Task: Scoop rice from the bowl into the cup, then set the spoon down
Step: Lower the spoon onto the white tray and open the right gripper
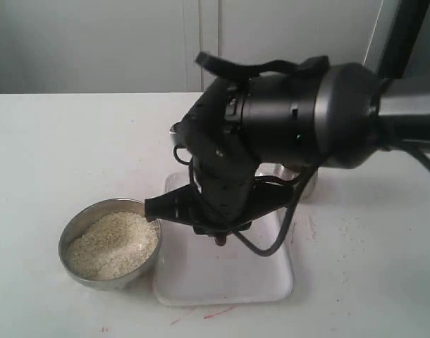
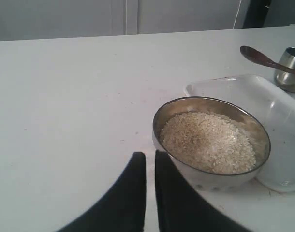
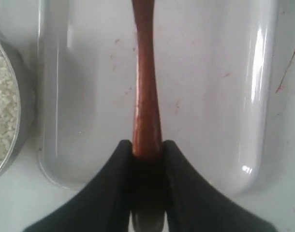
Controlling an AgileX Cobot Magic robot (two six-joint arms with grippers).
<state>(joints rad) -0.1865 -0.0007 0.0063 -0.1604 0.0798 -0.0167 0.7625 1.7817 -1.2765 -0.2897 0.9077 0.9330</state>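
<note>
Over the tray [image 3: 89,72], right tool [image 3: 147,147] clamps the spoon [image 3: 146,96], arm [image 1: 292,120] partly masking the cup [image 2: 288,67]; left tool [image 2: 150,157] slightly open beside the bowl [image 2: 205,180].

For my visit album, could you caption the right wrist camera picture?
Right gripper clamps the wooden spoon by its handle over a white tray, bowl of rice alongside.

Off-white, finely speckled rice [image 1: 113,243] in a shiny silver-grey bowl [image 1: 84,217], lower left of the frame. Glossy reddish-brown spoon [image 3: 146,96]. Translucent whitish tray [image 1: 229,282], flecked with faint red. Plain white counter [image 1: 60,155], thin red streaks [image 1: 218,310] near the lower edge. Silver cup [image 2: 288,67], dark inside. Matte black left claw [image 2: 150,159] and right claw [image 3: 147,150].
</note>
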